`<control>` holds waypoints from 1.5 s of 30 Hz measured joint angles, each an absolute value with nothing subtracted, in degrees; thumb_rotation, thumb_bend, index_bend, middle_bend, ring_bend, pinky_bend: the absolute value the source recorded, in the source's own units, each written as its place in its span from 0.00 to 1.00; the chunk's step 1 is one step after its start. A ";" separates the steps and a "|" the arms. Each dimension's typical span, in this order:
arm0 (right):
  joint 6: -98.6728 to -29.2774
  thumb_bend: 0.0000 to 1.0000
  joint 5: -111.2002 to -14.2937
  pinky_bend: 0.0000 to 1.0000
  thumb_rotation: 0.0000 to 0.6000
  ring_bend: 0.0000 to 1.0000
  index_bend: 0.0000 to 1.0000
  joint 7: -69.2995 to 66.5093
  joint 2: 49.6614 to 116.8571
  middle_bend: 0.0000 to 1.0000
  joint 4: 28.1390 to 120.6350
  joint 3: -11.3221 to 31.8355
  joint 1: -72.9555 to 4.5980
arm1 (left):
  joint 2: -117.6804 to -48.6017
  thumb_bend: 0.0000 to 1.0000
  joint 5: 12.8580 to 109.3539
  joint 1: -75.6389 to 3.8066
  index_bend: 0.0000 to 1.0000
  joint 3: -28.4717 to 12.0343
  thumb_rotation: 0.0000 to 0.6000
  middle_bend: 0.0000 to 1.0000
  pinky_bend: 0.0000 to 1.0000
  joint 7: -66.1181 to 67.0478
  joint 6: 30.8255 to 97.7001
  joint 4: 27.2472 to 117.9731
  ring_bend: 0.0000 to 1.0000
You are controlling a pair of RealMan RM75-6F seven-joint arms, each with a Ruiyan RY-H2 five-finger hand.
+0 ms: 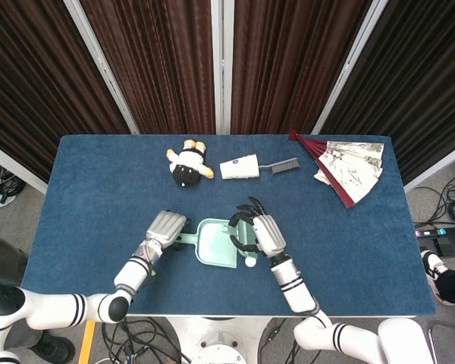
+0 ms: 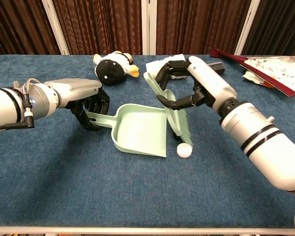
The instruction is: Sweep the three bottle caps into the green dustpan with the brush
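My left hand (image 2: 88,104) grips the handle of the green dustpan (image 2: 137,135), which lies flat on the blue table with its mouth facing right. In my right hand (image 2: 196,86) I hold the pale green brush (image 2: 179,123), tilted, with its bristles down at the dustpan's mouth. A white cap (image 2: 184,150) lies on the cloth just outside the pan's front right corner. The red cap is hidden; the black cap partly shows between pan and brush. From the head view, the left hand (image 1: 165,227), dustpan (image 1: 212,243), right hand (image 1: 259,233) and white cap (image 1: 249,263) line up near the front edge.
At the back of the table lie a plush penguin (image 1: 188,164), a tipped paper cup (image 1: 239,167) and a dark brush (image 1: 285,164). A folded fan (image 1: 349,168) occupies the back right corner. The table's front edge (image 2: 147,229) is in front of the pan.
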State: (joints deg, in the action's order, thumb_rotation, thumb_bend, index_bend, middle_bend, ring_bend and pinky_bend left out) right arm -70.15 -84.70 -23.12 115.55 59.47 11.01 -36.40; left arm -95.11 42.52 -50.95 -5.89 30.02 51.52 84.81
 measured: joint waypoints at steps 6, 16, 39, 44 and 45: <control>-69.20 0.62 -84.89 0.03 1.00 0.21 0.72 -25.39 117.96 0.57 57.23 11.92 -38.22 | -95.52 0.37 42.77 -51.30 0.62 -5.91 1.00 0.59 0.35 29.83 50.61 84.54 0.47; -69.15 0.63 -85.45 0.03 1.00 0.22 0.73 -30.95 121.32 0.57 54.61 13.94 -41.21 | -95.85 0.37 42.45 -51.62 0.62 -6.05 1.00 0.59 0.35 29.68 50.07 84.23 0.47; -73.43 0.63 -89.13 0.03 1.00 0.22 0.73 -26.34 104.47 0.58 74.36 2.41 -30.29 | -93.73 0.37 43.73 -51.95 0.62 -5.04 1.00 0.59 0.35 29.18 48.87 86.82 0.47; -73.51 0.63 -90.06 0.03 1.00 0.22 0.73 -26.97 108.29 0.58 69.59 3.64 -31.42 | -93.76 0.37 43.17 -52.03 0.62 -4.95 1.00 0.59 0.35 29.23 48.93 86.81 0.47; -73.51 0.63 -90.26 0.03 1.00 0.22 0.73 -27.28 109.44 0.58 68.17 4.11 -31.89 | -93.73 0.37 43.01 -52.03 0.62 -4.92 1.00 0.59 0.35 29.21 48.93 86.82 0.47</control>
State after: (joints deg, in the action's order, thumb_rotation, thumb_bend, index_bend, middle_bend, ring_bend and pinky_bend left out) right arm -73.51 -90.26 -27.28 109.44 68.17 4.11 -31.89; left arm -93.73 43.01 -52.03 -4.92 29.21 48.93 86.82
